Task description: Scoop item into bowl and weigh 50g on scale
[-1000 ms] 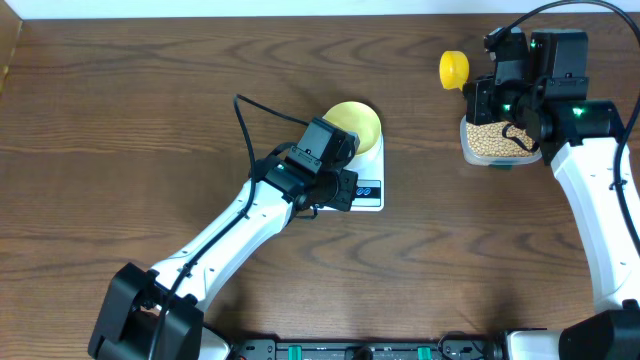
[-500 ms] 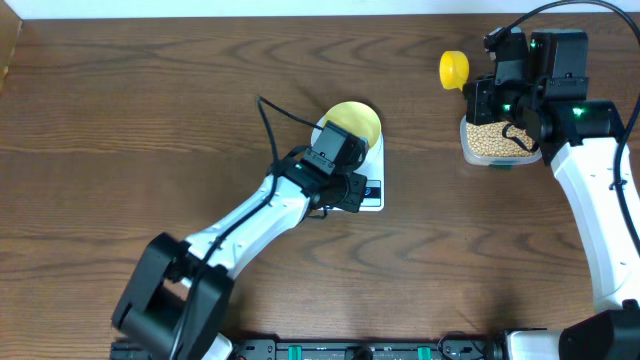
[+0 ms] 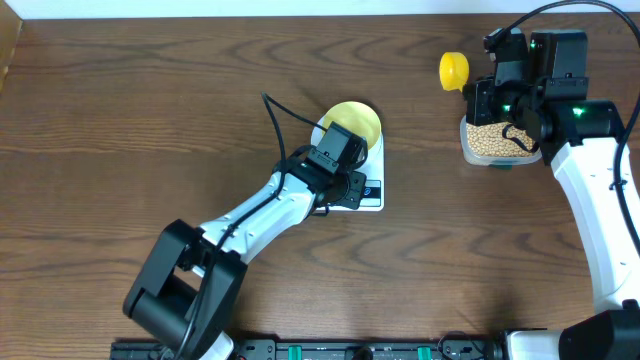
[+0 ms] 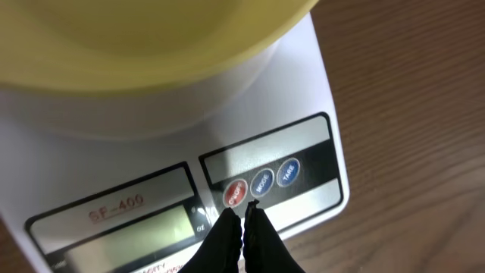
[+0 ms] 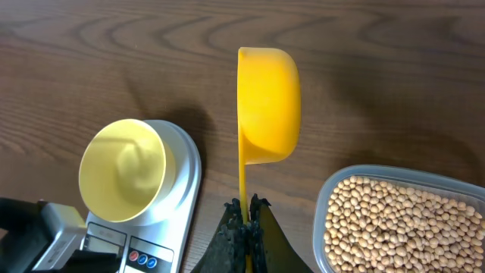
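While bowl sits on scale mid-frame, left gripper pinched shut, tips at red button; right gripper clamps handle of yellow scoop, upper right, beside beans.

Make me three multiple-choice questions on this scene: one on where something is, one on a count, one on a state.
1. Where does the bowl stand?
A: on the scale
B: inside the tub of beans
C: on the bare table

2. How many round buttons sit on the scale's front?
A: one
B: three
C: five

3. What state is the right gripper in?
A: open and empty
B: shut on the scoop
C: shut on the bowl

Answers:
1 A, the bowl rests on the white platform.
2 B, the left wrist view shows one red and two blue.
3 B, the thin yellow handle is pinched in it.
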You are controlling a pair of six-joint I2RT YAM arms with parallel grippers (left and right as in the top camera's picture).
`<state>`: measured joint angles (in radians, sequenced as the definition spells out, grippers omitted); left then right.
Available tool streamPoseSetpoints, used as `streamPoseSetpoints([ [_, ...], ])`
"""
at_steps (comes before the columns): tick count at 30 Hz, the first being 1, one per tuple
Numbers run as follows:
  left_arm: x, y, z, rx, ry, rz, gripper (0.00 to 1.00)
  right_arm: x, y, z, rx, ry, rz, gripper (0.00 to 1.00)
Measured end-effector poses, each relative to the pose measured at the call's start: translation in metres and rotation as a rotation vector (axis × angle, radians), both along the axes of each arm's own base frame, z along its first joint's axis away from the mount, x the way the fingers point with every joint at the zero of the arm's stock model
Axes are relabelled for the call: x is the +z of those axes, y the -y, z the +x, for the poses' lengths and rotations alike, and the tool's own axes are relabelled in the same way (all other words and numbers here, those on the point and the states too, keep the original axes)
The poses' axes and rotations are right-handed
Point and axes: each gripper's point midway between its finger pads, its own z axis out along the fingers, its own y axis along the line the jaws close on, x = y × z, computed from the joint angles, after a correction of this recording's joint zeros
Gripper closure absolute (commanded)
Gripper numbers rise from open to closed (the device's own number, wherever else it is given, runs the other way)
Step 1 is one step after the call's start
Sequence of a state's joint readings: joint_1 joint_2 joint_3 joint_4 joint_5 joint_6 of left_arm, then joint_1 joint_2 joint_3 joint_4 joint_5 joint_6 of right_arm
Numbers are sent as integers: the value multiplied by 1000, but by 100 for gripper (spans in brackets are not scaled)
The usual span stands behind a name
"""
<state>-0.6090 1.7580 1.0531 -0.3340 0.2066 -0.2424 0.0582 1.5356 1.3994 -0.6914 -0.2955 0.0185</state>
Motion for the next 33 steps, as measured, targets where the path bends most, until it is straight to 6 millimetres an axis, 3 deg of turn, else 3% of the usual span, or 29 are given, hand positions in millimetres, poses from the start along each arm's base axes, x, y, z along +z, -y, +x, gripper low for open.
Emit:
streamPoseSetpoints([
  [6,-22,-2,-3,-2,-46,28,93,0,0,0,0,0,0,99],
  [33,-22,3,4,0,-16,14,93,0,0,0,0,0,0,99],
])
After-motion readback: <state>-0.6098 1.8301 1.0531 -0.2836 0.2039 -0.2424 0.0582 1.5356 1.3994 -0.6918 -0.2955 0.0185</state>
